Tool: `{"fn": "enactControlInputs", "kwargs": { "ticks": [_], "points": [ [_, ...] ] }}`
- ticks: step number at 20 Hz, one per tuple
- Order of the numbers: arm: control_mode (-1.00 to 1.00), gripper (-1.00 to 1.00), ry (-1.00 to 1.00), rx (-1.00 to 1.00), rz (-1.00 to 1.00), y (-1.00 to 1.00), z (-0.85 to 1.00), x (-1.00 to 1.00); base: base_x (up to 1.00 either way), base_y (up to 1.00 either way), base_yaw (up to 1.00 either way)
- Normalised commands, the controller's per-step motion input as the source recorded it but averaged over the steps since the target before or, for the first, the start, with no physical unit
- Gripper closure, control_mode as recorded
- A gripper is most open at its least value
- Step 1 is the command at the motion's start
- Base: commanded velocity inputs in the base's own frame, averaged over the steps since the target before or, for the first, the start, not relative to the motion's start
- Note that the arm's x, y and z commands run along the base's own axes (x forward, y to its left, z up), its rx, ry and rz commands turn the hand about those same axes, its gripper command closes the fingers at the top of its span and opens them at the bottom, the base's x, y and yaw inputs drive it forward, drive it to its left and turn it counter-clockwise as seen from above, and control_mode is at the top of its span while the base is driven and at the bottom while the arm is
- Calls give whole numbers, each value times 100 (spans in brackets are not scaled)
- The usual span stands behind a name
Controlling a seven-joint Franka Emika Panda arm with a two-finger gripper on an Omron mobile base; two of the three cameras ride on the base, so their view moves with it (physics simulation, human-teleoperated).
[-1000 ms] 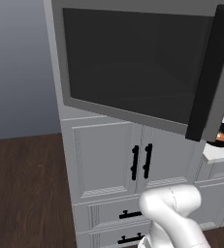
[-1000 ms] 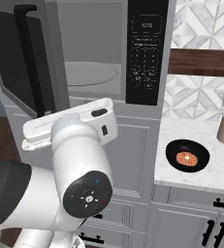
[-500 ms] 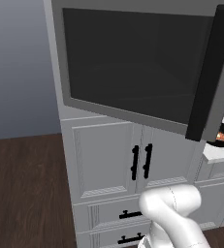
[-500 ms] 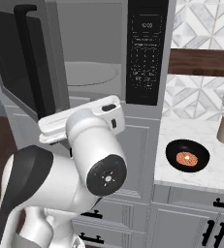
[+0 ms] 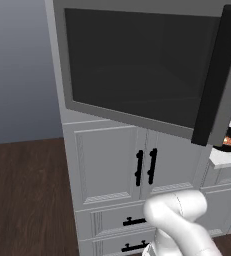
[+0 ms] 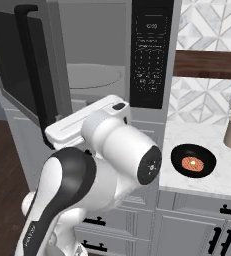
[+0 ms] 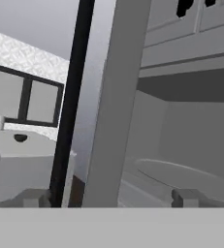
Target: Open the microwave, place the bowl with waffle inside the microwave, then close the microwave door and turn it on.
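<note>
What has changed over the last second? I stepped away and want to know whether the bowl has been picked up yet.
Only the arm moved: in the right base view its upper links swung round to the right, in front of the open microwave. Nothing was taken hold of. The microwave door stays swung open, and the bowl with the waffle still sits on the counter. The fingers stand apart at the door's edge, holding nothing.

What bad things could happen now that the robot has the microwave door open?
1. The door hangs wide open, with its edge right between the open fingers. Pulling the hand away could knock it back shut.
2. The bowl with the waffle sits on the counter to the right, past the keypad. The big arm could bump the microwave when it swings over.
</note>
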Motion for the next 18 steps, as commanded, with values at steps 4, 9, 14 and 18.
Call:
{"fn": "enactControlInputs", "kwargs": {
  "ticks": [4, 9, 14, 18],
  "points": [
    [-100, -100, 6, 0, 31, 0, 0, 36, 0, 0, 0],
    [-100, -100, 4, 0, 14, 0, -3, 60, 0, 0, 0],
    [-100, -100, 0, 0, 10, -2, 0, 4, 0, 0, 0],
    [-100, -100, 0, 1, 20, 0, 0, -10, 0, 0, 0]
  ]
}}
